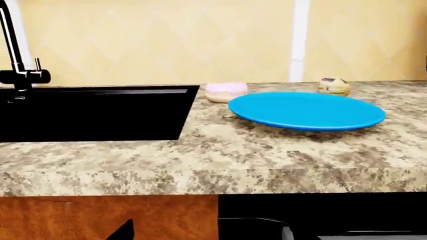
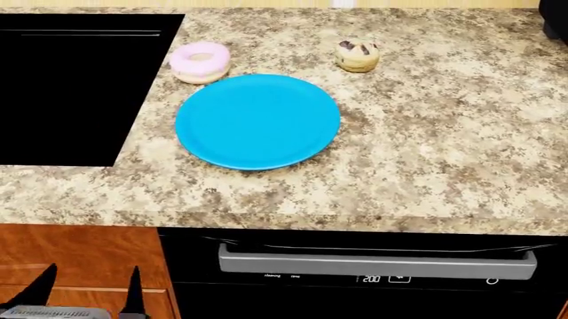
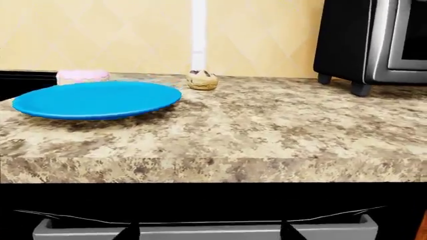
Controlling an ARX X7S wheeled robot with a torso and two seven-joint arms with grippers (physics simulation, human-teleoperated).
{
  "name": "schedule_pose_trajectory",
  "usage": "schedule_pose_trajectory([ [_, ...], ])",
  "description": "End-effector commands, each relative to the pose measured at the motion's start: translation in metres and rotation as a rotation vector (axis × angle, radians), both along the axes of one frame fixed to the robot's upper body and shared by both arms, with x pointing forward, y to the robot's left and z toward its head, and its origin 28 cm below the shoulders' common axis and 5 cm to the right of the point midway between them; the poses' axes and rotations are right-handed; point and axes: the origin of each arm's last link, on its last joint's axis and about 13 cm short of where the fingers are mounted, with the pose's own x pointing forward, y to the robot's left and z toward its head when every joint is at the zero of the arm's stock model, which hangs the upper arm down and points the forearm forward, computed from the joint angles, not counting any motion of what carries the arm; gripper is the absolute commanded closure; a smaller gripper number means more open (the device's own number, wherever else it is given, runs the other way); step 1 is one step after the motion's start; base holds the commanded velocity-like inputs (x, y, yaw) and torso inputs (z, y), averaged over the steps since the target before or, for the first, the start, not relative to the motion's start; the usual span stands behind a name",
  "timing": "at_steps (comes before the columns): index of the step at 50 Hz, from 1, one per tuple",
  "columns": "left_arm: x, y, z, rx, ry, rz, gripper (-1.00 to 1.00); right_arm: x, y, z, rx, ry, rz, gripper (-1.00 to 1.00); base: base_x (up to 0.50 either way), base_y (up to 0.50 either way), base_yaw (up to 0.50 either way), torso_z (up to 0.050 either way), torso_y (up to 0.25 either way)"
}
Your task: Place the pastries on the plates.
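A bright blue plate (image 2: 257, 121) lies flat on the granite counter; it also shows in the left wrist view (image 1: 307, 110) and the right wrist view (image 3: 97, 99). The pink-iced ring doughnut (image 2: 201, 62) sits just behind its left edge. The pale yellow muffin with dark chunks (image 2: 358, 56) stands behind its right side. The white crackle-rimmed plate is out of view. My left gripper (image 2: 89, 292) is open and empty, low in front of the orange cabinet. My right gripper (image 3: 209, 231) is open and empty, below the counter edge.
A black sink (image 2: 71, 86) with a black faucet (image 1: 17, 60) is set in the counter to the left. A black and steel oven appliance (image 3: 373, 42) stands at the back right. A grey oven handle (image 2: 377, 260) runs under the counter's front edge.
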Motion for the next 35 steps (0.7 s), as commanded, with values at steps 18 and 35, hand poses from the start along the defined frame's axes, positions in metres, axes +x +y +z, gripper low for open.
schedule_pose_trajectory([
  [18, 0.039, 0.012, 0.182, -0.009, -0.037, -0.156, -1.0, 0.051, -0.026, 0.192, -0.156, -0.124, 0.09, -1.0, 0.0, 0.0, 0.0, 0.0, 0.0],
  [35, 0.078, 0.017, 0.238, 0.015, 0.009, -0.161, -1.0, 0.096, -0.037, 0.216, -0.139, -0.055, 0.098, -1.0, 0.01, 0.0, 0.0, 0.0, 0.0],
])
